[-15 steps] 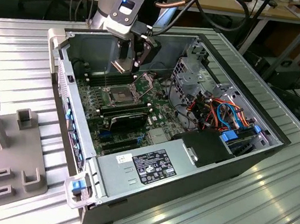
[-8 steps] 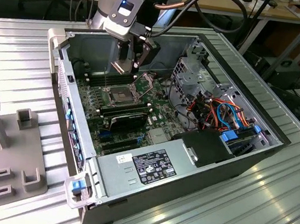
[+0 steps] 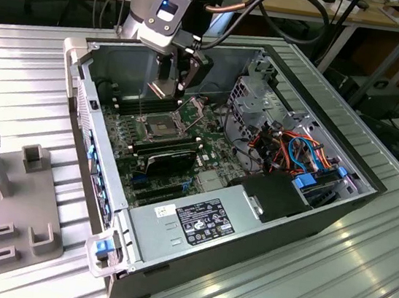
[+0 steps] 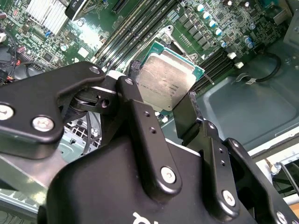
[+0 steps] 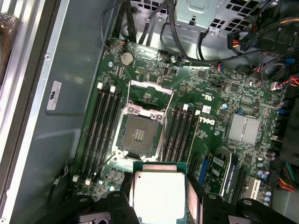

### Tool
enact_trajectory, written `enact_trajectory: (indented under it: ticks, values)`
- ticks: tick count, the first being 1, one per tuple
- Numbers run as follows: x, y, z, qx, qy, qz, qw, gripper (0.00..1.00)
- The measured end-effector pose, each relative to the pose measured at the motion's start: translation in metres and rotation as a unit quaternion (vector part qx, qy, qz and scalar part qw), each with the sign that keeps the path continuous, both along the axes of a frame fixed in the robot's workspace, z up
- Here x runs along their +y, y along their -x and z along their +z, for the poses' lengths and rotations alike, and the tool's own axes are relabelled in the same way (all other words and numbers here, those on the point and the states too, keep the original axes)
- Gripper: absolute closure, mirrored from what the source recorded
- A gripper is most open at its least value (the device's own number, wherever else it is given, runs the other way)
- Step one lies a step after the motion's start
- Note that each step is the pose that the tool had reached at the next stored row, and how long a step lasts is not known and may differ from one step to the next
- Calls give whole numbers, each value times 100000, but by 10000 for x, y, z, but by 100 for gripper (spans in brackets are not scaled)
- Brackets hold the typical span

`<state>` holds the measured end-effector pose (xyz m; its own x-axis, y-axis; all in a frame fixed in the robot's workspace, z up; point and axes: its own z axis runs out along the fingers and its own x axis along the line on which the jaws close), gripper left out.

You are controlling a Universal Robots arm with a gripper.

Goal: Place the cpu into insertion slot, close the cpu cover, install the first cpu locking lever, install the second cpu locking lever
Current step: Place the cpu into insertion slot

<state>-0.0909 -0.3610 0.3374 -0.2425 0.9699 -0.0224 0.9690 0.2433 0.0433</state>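
Clamped on the cpu [image 5: 157, 196], the gripper [image 3: 174, 89] hangs inside an open computer case [image 3: 299, 228], its two black fingers [image 4: 140, 121] pressing on opposite edges of the chip. The cpu lies flat between them with its silver-grey metal top facing the wrist cameras and a rim of green carrier showing around it in both wrist views. It is held clear above the board, not seated.

The insertion slot [image 5: 139, 135] lies below the gripper, bare, with its dark square field of contacts and a lighter patch at the centre in plain sight. The cpu cover [image 5: 150, 82] is swung up and open; it is a thin silver frame with a square opening, hinged at one side of the slot. In the exterior view it stands tilted at the slot's side, toward the exterior view's right.

Long black memory slots [image 5: 105, 130] run on both sides of the insertion slot on the green motherboard [image 5: 205, 126]. A finned silver heatsink [image 5: 244, 128] sits farther out on the board, and a round coin battery [image 5: 126, 57] lies beyond the cover.

In the exterior view a power supply [image 3: 197, 222] with a label fills the near end of the case, and orange and blue cables [image 3: 298, 151] bunch at the exterior view's right. The case rests on a ribbed metal worktop [image 3: 358, 287]. A grey fixture [image 3: 1, 204] with upright blocks sits well apart at the exterior view's left.
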Motion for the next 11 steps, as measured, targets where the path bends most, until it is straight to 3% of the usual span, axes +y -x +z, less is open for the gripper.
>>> enact_trajectory:
  ticks: [5,11]
  values:
    - [0,0,-11,6,3,-3468,99940,46]
    - [0,0,-13,2,0,-4059,99918,46]
